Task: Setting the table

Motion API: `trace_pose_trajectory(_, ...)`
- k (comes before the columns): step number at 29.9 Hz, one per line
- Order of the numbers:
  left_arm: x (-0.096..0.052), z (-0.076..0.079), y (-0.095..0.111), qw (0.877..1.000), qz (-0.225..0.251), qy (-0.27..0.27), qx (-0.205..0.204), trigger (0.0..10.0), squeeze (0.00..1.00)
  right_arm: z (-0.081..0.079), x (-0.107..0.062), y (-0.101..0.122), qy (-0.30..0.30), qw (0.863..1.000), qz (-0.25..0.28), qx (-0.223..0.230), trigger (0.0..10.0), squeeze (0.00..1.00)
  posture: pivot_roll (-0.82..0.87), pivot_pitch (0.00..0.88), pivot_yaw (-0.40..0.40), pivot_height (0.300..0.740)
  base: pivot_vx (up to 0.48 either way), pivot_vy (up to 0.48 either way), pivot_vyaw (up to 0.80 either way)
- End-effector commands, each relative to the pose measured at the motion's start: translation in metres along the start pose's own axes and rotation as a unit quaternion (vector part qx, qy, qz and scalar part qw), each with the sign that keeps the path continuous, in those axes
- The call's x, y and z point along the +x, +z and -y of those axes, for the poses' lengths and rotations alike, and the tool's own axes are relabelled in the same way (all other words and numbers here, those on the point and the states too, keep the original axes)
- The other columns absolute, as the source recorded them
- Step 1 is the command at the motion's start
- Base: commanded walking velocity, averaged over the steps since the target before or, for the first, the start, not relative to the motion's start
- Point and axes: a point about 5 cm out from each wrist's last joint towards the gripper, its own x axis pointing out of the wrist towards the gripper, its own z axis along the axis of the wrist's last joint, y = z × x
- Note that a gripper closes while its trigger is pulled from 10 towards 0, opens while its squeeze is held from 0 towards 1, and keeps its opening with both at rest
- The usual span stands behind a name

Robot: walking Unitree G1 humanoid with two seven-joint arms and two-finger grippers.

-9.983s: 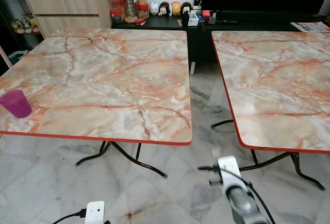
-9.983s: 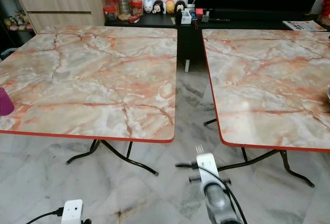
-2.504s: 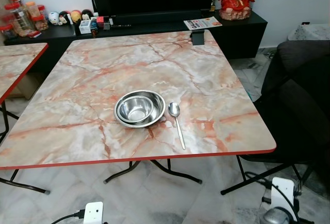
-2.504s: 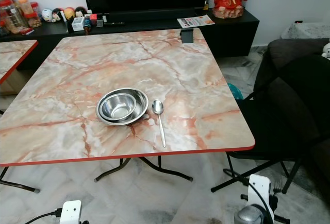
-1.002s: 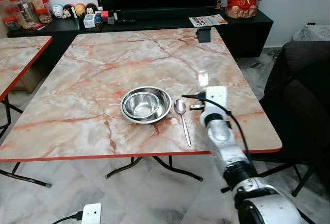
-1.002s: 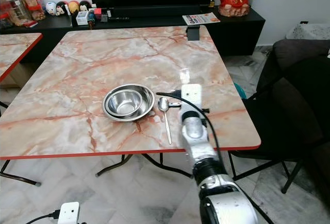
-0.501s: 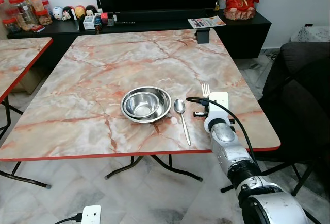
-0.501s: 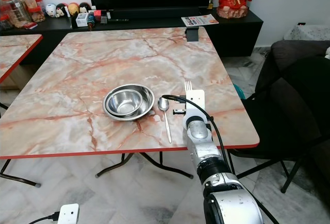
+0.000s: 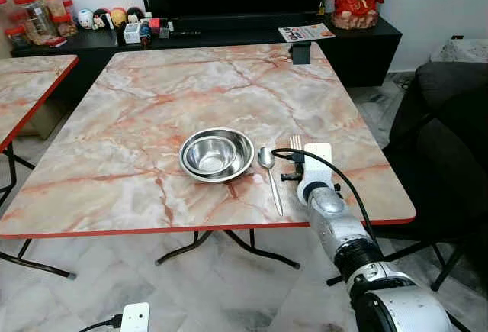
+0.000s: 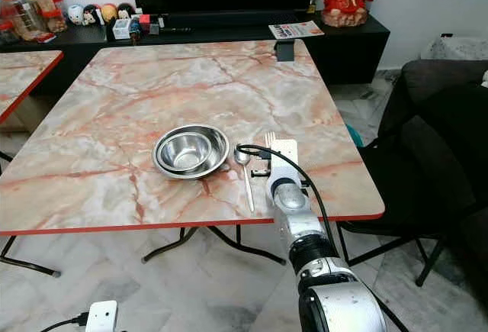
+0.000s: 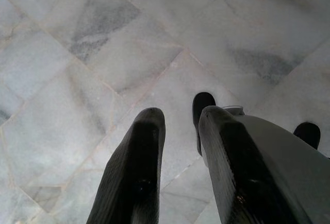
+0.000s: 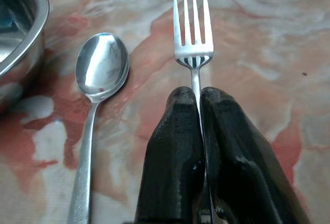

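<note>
On the square table with the pink marble pattern and the red edge, a part of the place setting is already laid: two round steel bowls, one nested in the other, are standing near the front edge, and a long steel spoon is laid just to the right of the bowls, with its round head away from the robot and its handle toward the front edge. The four-tined steel fork is not yet put down, as far as can be judged. It is gripped by its thin handle between the two black fingers of the right gripper, which are closed tightly on it, and it is held low over the table, just to the right of the spoon and nearly parallel to it, with the tines pointing away from the robot. Whether the fork already touches the table cannot be told. It looks flat, slim and shiny, with straight even tines. What is left, it is judged, is to lower the fork beside the spoon and to release it. The left gripper is hanging idle over the grey marble floor, with its fingers a little apart and nothing held between them.
</note>
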Motion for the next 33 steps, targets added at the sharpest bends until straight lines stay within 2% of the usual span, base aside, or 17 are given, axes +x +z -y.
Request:
trace_pose_trajectory(1,-0.0008,-0.0015,-0.0042,1.0,-0.01,0.001,-0.005,10.0,0.0,-0.0029,0.0002,-0.0012,0.006,1.0,-0.009,0.008,10.0,0.0,-0.01,0.0,0.024,0.732,0.0,0.0,0.0)
trace_pose_trajectory(30,-0.001,-0.0013,-0.0054,1.0,-0.012,0.002,-0.007,10.0,0.0,0.0042,-0.0002,-0.0097,-0.006,0.999,-0.038,0.018,10.0,0.0,-0.01,0.0,0.024,0.732,0.0,0.0,0.0)
trace_pose_trajectory(32,-0.0013,-0.0017,-0.0063,1.0,-0.013,0.002,-0.007,10.0,0.0,0.004,-0.0003,-0.0105,-0.006,0.999,-0.04,0.019,10.0,0.09,-0.01,0.0,0.024,0.732,0.0,0.0,0.0)
trace_pose_trajectory(33,-0.0013,-0.0018,-0.0065,1.0,-0.014,0.002,-0.007,10.0,0.0,0.004,-0.0003,-0.0106,-0.006,0.999,-0.04,0.019,10.0,0.09,-0.01,0.0,0.024,0.732,0.0,0.0,0.0)
